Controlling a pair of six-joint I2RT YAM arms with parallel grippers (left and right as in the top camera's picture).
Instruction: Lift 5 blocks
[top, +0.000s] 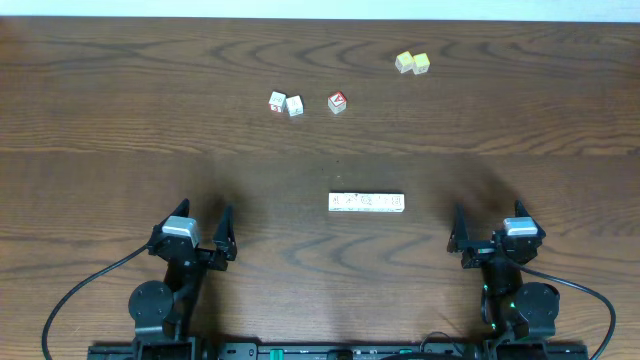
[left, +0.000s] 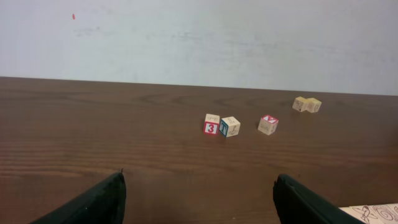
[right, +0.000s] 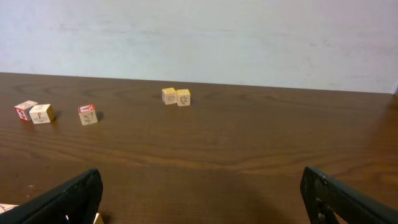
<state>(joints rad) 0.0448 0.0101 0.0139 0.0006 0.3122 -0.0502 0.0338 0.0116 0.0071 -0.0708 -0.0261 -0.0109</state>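
**Q:** What is the state of each claw?

**A:** The left gripper (top: 206, 210) is partly open and the right gripper (top: 488, 210) is spread wide. Nothing is held by either.

**Q:** Where is the work located?

**A:** The row of five blocks (top: 367, 203) is laid end to end, touching, on the table (top: 120, 140) between the grippers, nearer the right one. This layout is judged to let the row be pressed from both ends and raised as one. A pair of loose cubes (top: 286, 103), a red-topped cube (top: 337, 101) and two yellow cubes (top: 412, 63) are set well apart beyond, presumably to be left alone.
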